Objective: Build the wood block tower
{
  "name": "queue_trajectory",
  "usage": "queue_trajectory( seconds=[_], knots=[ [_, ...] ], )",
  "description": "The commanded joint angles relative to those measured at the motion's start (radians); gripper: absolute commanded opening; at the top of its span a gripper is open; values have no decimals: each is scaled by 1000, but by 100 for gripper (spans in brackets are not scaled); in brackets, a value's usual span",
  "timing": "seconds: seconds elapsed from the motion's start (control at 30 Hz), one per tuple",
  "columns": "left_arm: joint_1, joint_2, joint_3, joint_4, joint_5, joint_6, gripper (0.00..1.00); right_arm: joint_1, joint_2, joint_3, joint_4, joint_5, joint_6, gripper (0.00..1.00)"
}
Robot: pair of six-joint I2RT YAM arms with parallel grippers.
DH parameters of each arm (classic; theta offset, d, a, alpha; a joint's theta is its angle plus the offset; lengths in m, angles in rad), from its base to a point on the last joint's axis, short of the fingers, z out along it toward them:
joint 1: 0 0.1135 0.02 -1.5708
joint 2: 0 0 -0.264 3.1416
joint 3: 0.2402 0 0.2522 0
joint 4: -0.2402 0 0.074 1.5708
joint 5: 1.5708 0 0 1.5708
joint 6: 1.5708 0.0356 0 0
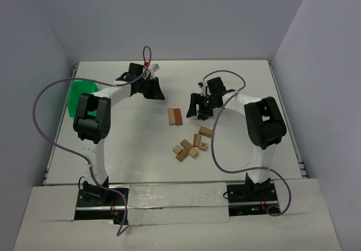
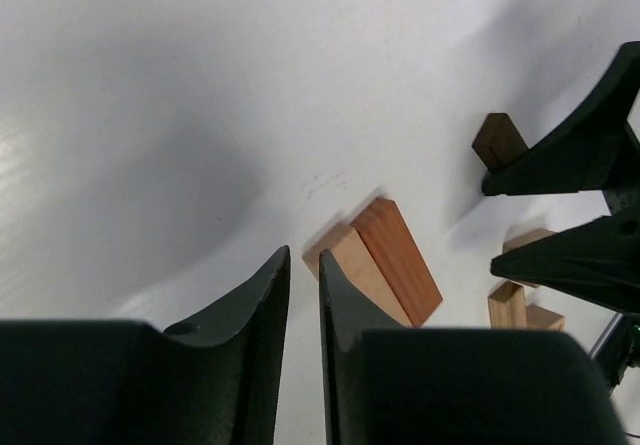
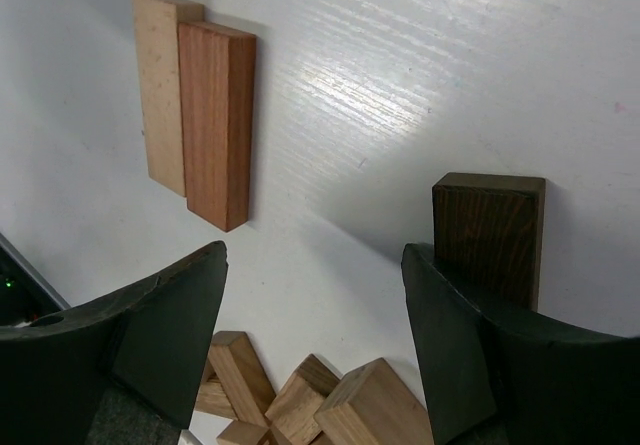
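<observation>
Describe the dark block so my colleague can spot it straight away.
Find the right arm's claw, beyond the loose pile of blocks. Close beside one of its fingers stands the dark block. It alone is deep brown; the others are tan or reddish.

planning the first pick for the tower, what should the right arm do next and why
Probably shift the right gripper sideways until the dark brown wooden block sits between its jaws. The jaws stand open and empty, but that block lies just outside them, so closing now would likely catch nothing.
</observation>
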State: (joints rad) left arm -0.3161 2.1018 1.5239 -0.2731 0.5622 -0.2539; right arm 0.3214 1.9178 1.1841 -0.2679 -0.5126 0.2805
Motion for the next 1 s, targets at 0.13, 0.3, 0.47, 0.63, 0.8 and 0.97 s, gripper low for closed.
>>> queue_trajectory(
  seconds=[0.13, 0.3, 0.47, 0.63, 0.8, 0.97],
  knots=[
    [-7, 70, 85, -32, 36, 1, 16, -13, 70, 15, -51, 66, -4, 77],
    [-22, 113, 104, -35, 82, -4, 13, -12, 79, 24, -56, 63, -3, 77],
    [-33, 142, 109, -37, 98, -5, 13, -12, 80, 25, -59, 66, -2, 77],
    [-43, 161, 104, -40, 108, -7, 12, -13, 86, 29, -62, 65, -1, 77],
    [-58, 171, 96, -40, 110, -5, 12, -13, 87, 31, -62, 63, -1, 77],
    [-63, 175, 95, -42, 107, -5, 12, -15, 86, 31, -63, 63, -3, 77]
  ],
)
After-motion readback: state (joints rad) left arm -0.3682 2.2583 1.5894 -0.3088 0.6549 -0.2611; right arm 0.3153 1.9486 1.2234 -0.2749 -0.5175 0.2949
